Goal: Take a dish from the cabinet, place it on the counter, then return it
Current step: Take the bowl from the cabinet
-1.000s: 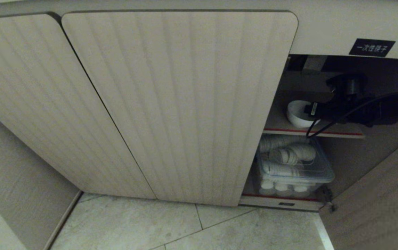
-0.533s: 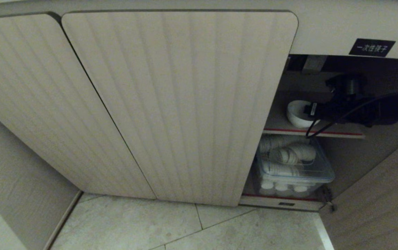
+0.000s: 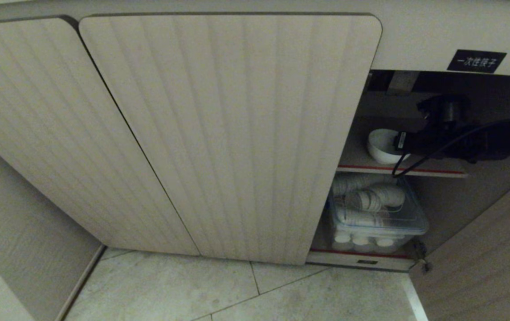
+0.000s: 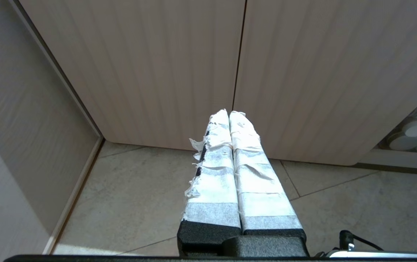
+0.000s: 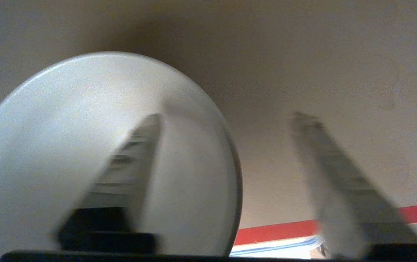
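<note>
Right gripper (image 5: pixel 226 123) straddling the small white glossy ceramic bowl's (image 3: pixel 381 147) rim

At frame right, fingers spread, one inside; the bowl sits unlifted on the beige ribbed cabinet's (image 3: pixel 237 133) red-edged shelf (image 3: pixel 433 171); counter placement and return remain.

Your head view is dim; the cabinet (image 3: pixel 228 133) interior sits in deep shadow and straight edges bow toward the frame borders. Your left wrist view is brighter and sharp. In the right wrist view, motion blur smears the fingers (image 5: pixel 343 171); the dish (image 5: pixel 66 145) looks soft.
</note>
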Controlling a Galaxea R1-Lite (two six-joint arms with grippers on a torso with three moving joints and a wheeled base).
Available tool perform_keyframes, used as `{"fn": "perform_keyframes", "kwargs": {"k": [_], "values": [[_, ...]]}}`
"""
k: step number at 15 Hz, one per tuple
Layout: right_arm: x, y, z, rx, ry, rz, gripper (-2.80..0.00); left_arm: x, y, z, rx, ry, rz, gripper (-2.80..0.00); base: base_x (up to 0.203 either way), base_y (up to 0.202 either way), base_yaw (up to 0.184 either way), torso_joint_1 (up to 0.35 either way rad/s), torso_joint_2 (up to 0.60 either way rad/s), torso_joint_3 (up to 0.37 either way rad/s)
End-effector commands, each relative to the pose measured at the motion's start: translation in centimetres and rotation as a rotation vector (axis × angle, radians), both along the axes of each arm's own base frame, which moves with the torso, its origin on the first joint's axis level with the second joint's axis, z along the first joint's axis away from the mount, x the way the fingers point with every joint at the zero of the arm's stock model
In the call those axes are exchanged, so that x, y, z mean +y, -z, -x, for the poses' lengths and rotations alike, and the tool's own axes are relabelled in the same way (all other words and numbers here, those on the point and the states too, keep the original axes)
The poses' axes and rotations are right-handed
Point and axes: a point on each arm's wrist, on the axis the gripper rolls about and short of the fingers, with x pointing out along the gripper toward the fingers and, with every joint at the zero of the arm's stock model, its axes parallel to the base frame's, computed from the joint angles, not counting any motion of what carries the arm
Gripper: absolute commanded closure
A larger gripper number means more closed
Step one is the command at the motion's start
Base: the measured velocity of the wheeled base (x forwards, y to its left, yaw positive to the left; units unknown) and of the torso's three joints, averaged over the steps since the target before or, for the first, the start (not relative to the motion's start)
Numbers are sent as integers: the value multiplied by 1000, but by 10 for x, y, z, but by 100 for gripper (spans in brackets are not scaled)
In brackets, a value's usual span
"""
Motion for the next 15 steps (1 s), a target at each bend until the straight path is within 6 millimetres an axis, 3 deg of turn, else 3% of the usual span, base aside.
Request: {"fn": "perform_keyframes", "kwargs": {"k": [1,15], "values": [[0,-1,-1,-6,2,-2,0,0,0,0,0,-1,1,0,0,0,0,0,0,0],[-1,-6,1,-19,9,-6,0,0,0,0,-1,-1,1,0,0,0,0,0,0,0]]}}
